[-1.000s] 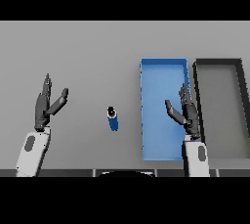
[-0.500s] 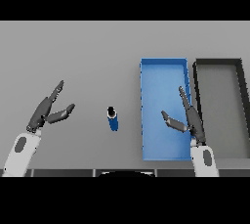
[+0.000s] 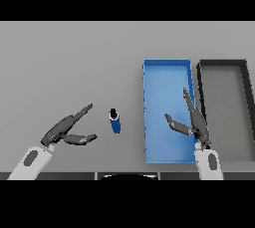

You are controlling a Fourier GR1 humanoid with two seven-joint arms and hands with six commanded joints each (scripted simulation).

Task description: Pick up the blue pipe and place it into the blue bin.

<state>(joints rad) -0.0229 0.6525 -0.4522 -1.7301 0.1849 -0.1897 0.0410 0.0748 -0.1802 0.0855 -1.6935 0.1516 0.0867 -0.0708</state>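
The blue pipe, short with a dark top end, stands upright on the grey table between the two hands. My left hand is open at the lower left, fingers stretched toward the pipe and thumb spread, a short gap away from it. The blue bin stands to the right of the pipe and holds nothing. My right hand is open over the bin's right side, fingers pointing up and thumb out to the left.
A dark grey bin stands right beside the blue bin at the far right. The grey table stretches wide behind and to the left of the pipe.
My left hand has dropped and tilted rightward, fingers now pointing at the pipe. My right hand has shifted slightly lower and to the right. The pipe has not moved.
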